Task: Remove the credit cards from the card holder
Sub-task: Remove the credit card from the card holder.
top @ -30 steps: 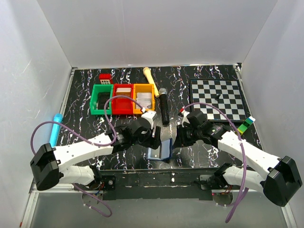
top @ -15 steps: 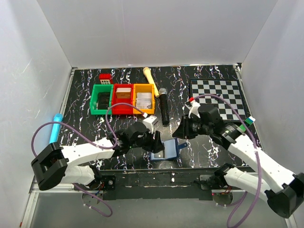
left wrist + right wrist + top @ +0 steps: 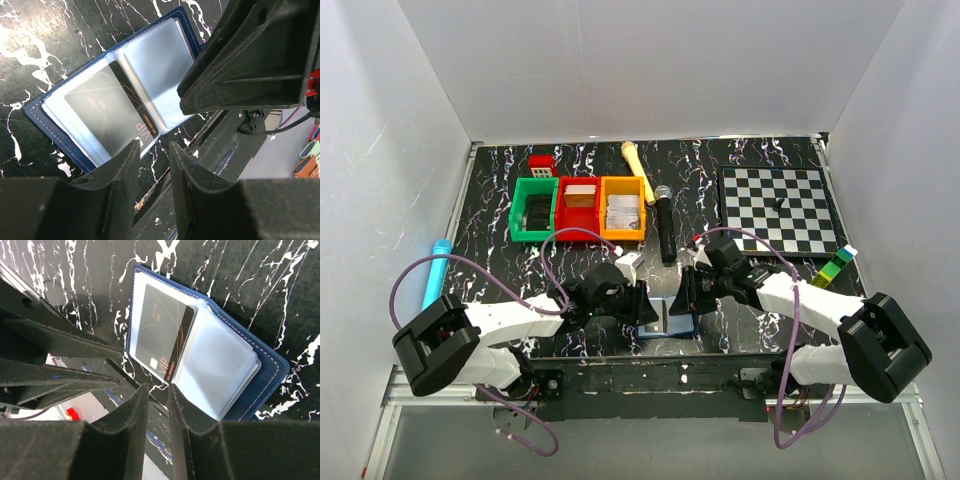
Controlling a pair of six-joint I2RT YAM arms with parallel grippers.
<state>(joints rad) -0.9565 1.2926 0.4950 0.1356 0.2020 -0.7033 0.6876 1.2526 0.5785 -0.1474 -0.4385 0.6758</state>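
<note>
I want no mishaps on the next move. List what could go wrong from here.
1. The left hand and right hand crowd over the open card holder and could collide.
2. The dark card sits inside a clear sleeve. A pinch may catch the sleeve too and lift the whole holder.
3. The holder lies close to the near edge of the table, so dragging it could push it off.

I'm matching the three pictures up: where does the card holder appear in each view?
Top external: card holder at low centre, a small blue patch.
Left wrist: card holder lying open, upper middle, tilted.
Right wrist: card holder lying open, centre to right.
Shared landmark: the dark VIP card in one sleeve, seen in both wrist views; too small to tell from above.
</note>
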